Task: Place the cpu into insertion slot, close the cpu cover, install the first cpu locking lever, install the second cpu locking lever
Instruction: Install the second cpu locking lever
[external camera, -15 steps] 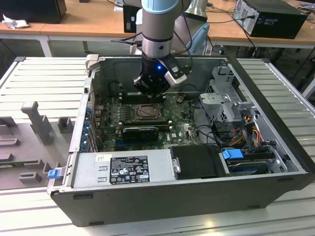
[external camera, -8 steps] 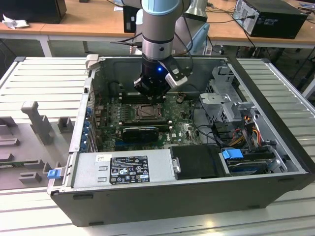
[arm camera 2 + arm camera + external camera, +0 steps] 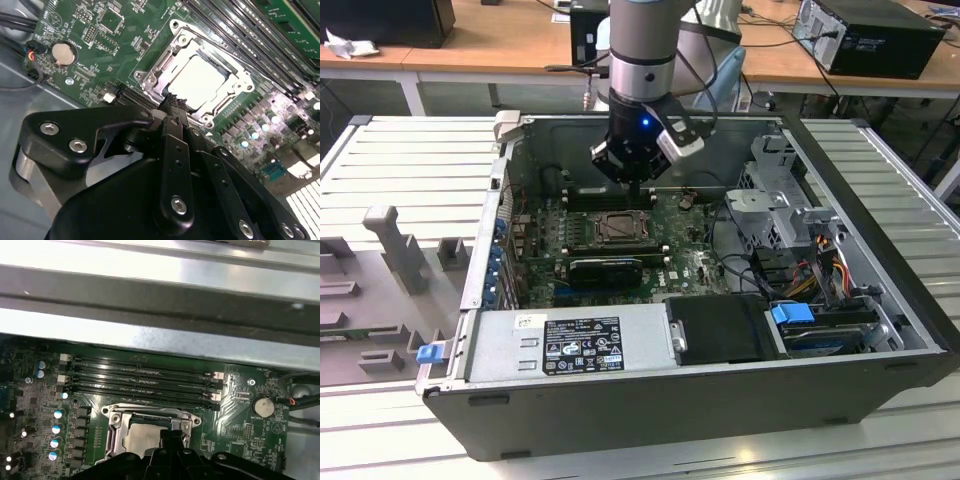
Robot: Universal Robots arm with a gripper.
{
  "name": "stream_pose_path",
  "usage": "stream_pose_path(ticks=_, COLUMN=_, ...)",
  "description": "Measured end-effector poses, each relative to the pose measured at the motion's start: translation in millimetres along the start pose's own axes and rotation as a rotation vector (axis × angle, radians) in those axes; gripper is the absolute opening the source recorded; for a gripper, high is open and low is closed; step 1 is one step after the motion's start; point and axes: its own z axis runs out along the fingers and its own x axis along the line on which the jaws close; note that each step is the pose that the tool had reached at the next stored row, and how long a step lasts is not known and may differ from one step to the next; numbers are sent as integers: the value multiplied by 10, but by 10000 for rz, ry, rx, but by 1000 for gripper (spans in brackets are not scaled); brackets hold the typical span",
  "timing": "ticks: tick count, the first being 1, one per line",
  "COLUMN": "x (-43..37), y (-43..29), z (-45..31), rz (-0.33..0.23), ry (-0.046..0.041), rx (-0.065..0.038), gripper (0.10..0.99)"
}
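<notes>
The gripper [image 3: 172,100] hung just above the insertion slot's [image 3: 150,80] near edge, its fingers pressed together and empty. The cpu [image 3: 200,80] lay seated just beyond the tips, under the cpu cover [image 3: 235,75]

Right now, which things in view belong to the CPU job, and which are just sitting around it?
Job:
- cpu, seated in the insertion slot
- cpu cover, down around the chip
- gripper, at the socket's edge

Just there:
- memory slots
- coin battery
- power supply
- blue-handled drive bay
</notes>
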Motion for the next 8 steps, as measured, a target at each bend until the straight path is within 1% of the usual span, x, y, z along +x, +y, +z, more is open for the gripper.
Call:
stream_pose_path(ticks=1, x=-1, y=2, z=-57, rz=41, ry=-2, rx=0, gripper=106)
stream_pose_path(ticks=2, x=-1, y=3, z=-83, rz=58, ry=-4, rx=0, gripper=106)
stream_pose_path(ticks=6, x=20, y=-19, z=-88, rz=85, ry=-9, rx=5, gripper=106)
stream_pose_path(ticks=8, x=28, y=-52, z=-88, rz=91, ry=-10, rx=6, gripper=106)
